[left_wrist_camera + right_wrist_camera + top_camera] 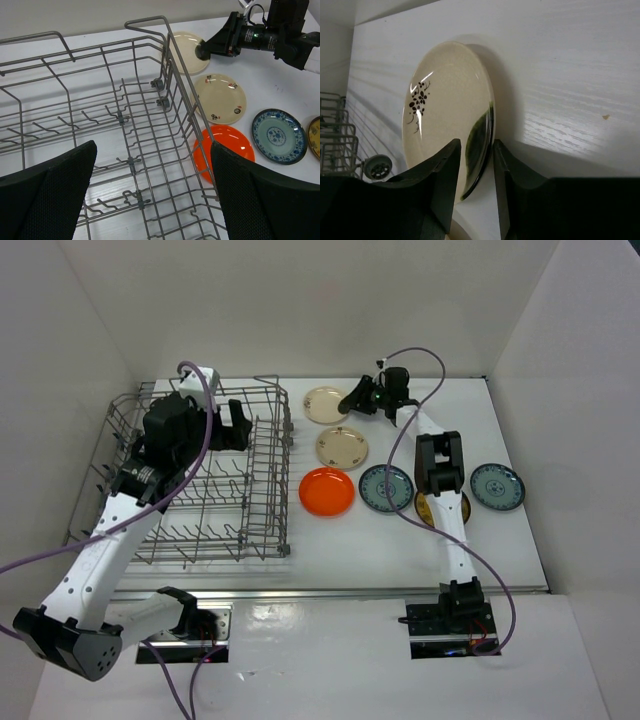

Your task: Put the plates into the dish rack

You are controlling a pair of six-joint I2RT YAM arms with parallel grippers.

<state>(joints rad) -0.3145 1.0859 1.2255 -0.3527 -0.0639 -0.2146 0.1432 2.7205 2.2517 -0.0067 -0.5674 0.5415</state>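
Observation:
The grey wire dish rack (190, 480) stands at the left and holds no plates. My left gripper (232, 425) hovers open and empty over its far right part (152, 150). The rest of the plates lie flat on the table to the right of the rack. My right gripper (352, 400) has its jaws narrowed on the right rim of the far cream plate (322, 405) with the dark flower mark (445, 110). A second cream plate (342, 448), an orange-red plate (327, 491) and a blue-and-white plate (386, 487) lie nearer. A yellow plate (430, 508) is partly hidden under the right arm.
A second blue-and-white plate (497, 486) lies at the far right. The rack's tall right wire side (185, 100) stands between the left gripper and the plates. White walls close in the table at the back and sides.

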